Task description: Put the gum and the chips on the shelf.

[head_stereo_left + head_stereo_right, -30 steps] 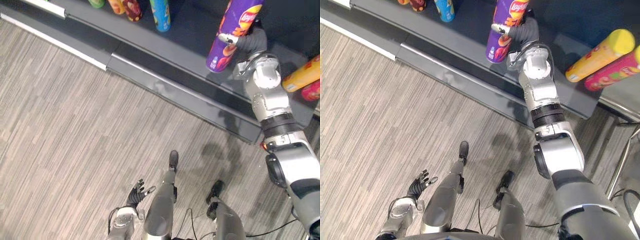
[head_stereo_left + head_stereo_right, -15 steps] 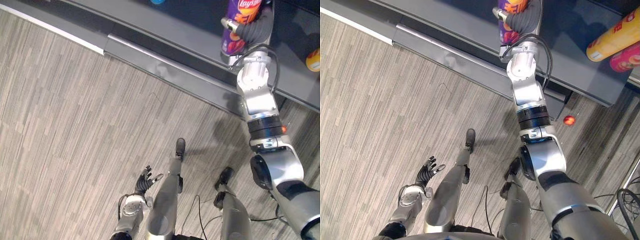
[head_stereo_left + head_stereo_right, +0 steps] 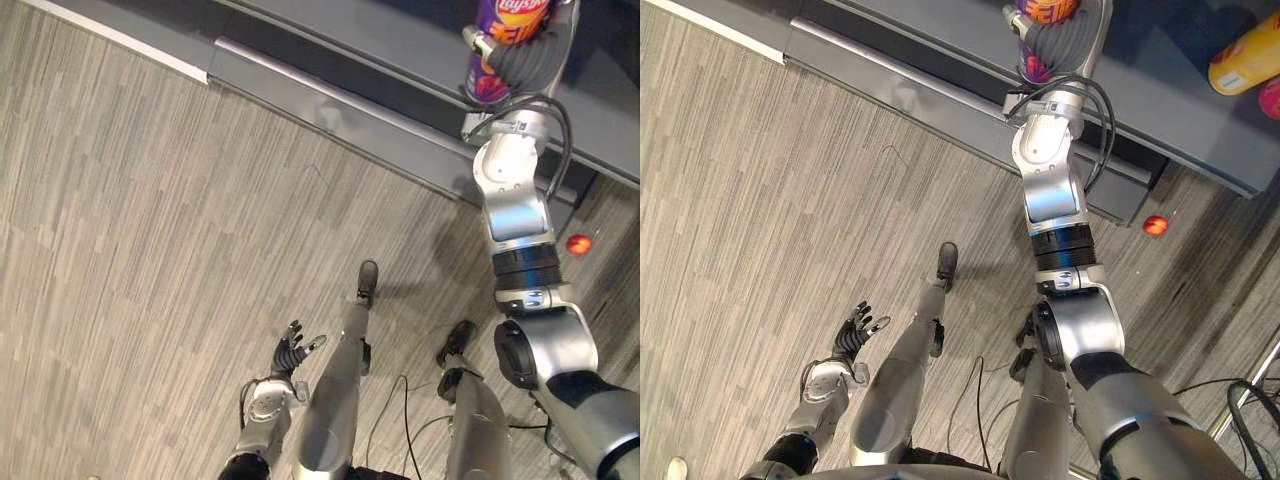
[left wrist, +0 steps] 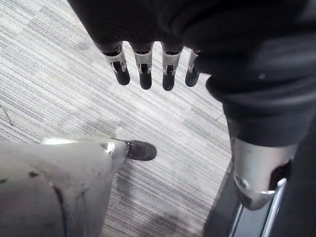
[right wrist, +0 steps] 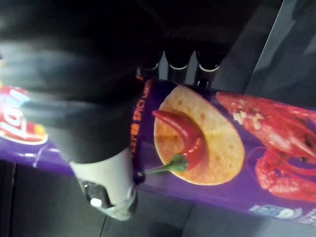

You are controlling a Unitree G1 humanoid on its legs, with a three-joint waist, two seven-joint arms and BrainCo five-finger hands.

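**Desk:** Item one, the chips?

**Operator:** Chips can [image 3: 487, 88], purple, with a picture of a crisp, a red chilli and a lobster on its side. I see it at the far right, upright over the dark grey shelf [image 3: 380, 40]. From my feeds I cannot tell whether its base rests on the shelf or is just clear of it.

**Desk:** Item two, who has it?

**Operator:** Right hand [image 3: 530, 60], arm stretched far out to the shelf. Its fingers [image 5: 177, 61] wrap one side of the can and the thumb lies across the other, so it is clamped round the can.

**Desk:** Item three, the other hand?

**Operator:** Left hand [image 3: 291, 354], low at the near left, above the striped floor [image 3: 150, 200]. Its fingers are straight and spread apart, and it holds nothing.

**Desk:** Item four, other stock?

**Operator:** One yellow can [image 3: 1245, 55] standing on the shelf, far right of the chips can. One pink can [image 3: 1273, 98] just beside it, on the near side. One small red ball [image 3: 578, 243] on the floor, right of the outstretched arm and near the shelf's front edge.
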